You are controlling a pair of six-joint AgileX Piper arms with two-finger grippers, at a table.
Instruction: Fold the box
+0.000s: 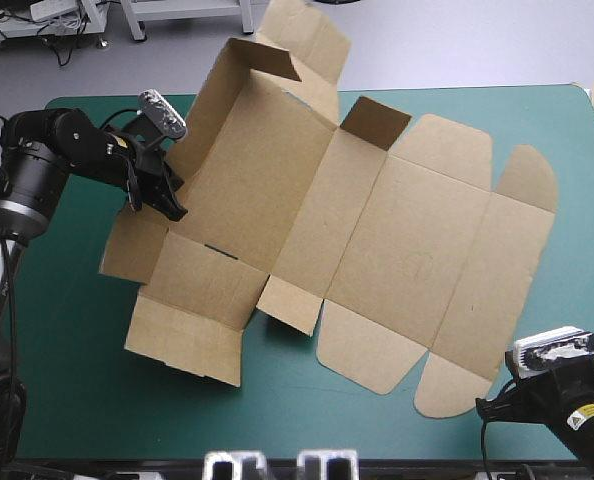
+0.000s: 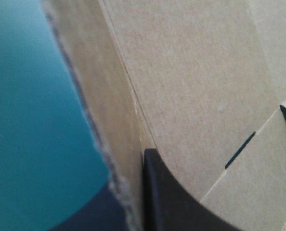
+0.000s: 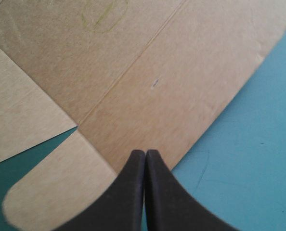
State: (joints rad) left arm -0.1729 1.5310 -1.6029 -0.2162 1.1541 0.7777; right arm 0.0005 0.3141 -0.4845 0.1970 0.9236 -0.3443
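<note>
The left gripper (image 1: 169,203) is clamped on the box's (image 1: 377,230) left wall near the table's (image 1: 67,330) left edge, with one black finger on each face of the board. That wall and the far-left flaps stand raised, the big panel beside that wall is lifted too, and only the right part lies flat. To do this fold well, I judge the grip should sit low by the crease and swing the wall upright along the scored line rather than drag the sheet. The slotted base panel should be kept down so that a tab can tuck. The box spreads from that wall across the table's middle toward the near right corner. There the right gripper (image 3: 145,161) has its fingers pressed together on nothing, its tip over the box's near right edge beside a rounded flap; I cannot tell whether it touches the board
</note>
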